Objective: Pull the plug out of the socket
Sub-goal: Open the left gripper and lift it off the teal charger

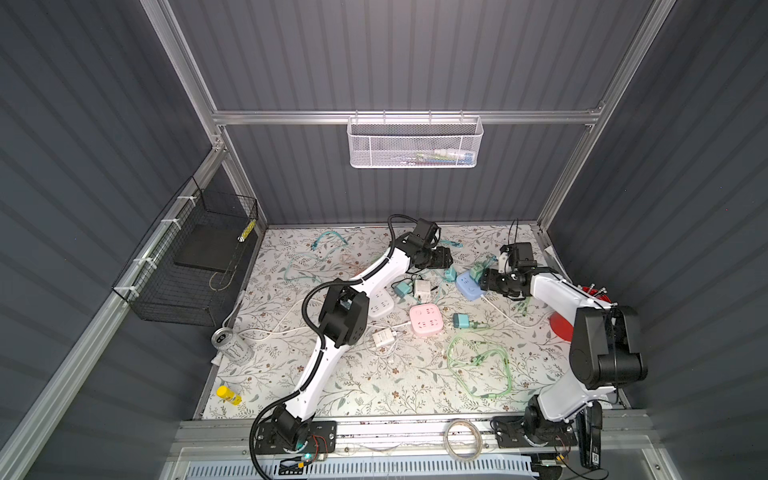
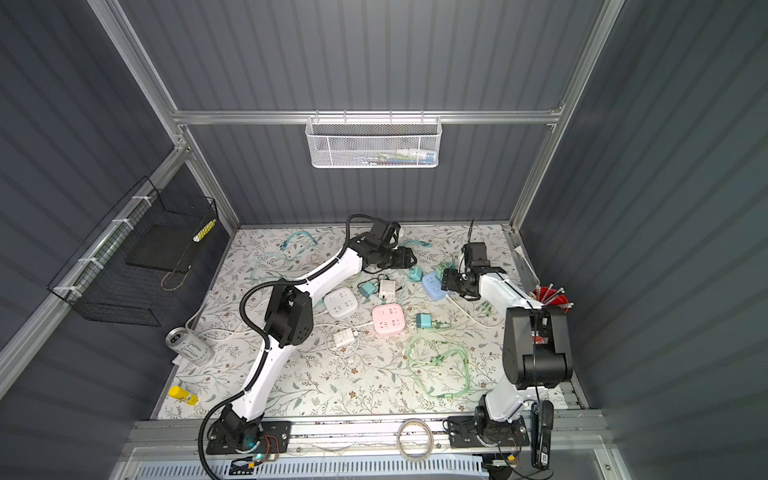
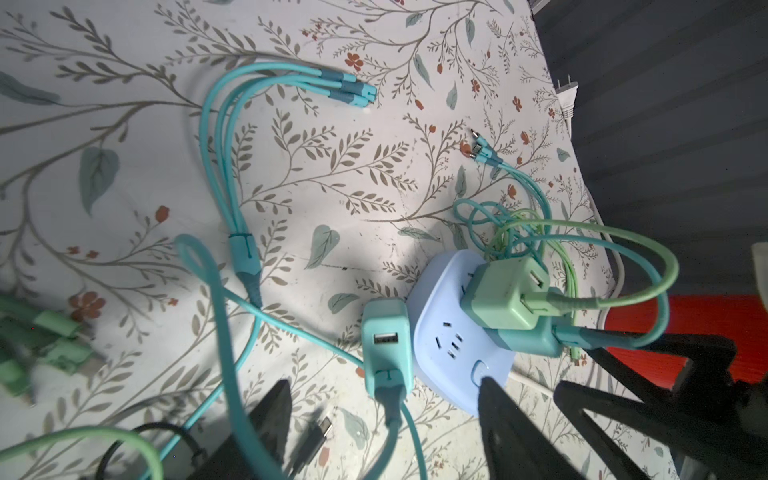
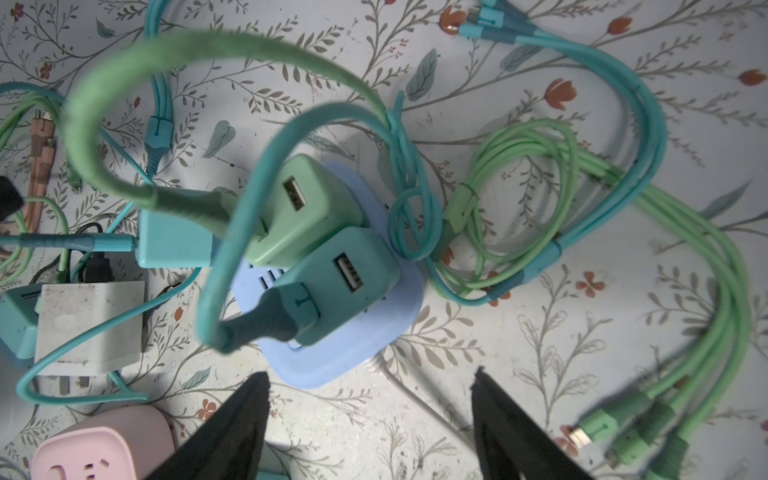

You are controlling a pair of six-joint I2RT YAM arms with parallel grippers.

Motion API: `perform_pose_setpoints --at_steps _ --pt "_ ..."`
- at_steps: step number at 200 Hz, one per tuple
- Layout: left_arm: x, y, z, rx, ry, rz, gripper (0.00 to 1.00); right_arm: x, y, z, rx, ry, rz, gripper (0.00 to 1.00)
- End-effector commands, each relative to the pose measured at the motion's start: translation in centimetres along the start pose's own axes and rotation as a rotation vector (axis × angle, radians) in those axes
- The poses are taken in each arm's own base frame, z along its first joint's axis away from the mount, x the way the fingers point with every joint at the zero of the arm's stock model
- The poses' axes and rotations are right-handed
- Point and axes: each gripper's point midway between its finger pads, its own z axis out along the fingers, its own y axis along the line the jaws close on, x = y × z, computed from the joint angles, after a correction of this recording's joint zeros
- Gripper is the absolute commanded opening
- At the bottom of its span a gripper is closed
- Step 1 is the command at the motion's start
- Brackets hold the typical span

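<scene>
Hovering pre-grasp with left gripper [image 3: 384,380] and right gripper [image 4: 370,372] spread, empty, by blue socket [image 4: 353,357] toward table's [image 1: 374,395] far right, green plug [image 4: 307,208] seated; next, likely: pin socket, pinch plug, pull straight out.

The left gripper [image 3: 385,382] holds its dark fingers [image 3: 511,432] spread wide over the floral table [image 3: 332,145]. Beyond them sits a pale blue socket [image 3: 440,320] with a green plug [image 3: 503,295] and a teal plug [image 3: 525,340] seated side by side. A loose teal adapter [image 3: 386,340] lies just beside the socket, its cable trailing toward the camera.
</scene>
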Motion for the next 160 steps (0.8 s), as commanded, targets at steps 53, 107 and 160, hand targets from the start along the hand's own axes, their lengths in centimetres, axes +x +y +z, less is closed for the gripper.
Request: perform_pose_setpoints --at_steps 53,107,160 --pt "-0.7 1.9 -4.1 -0.154 -0.005 0.080 0.69 -1.3 -0.6 -1.0 0.019 -0.024 -0.008 0.77" --pt "-0.5 2.8 -4.9 -0.220 0.013 0.117 0.66 -1.7 -1.1 -1.0 0.029 -0.024 -0.019 0.78" --pt "-1.3 1.2 -4.2 -0.144 -0.004 0.150 0.65 -2.2 -1.3 -0.9 0.047 -0.037 -0.171 0.78"
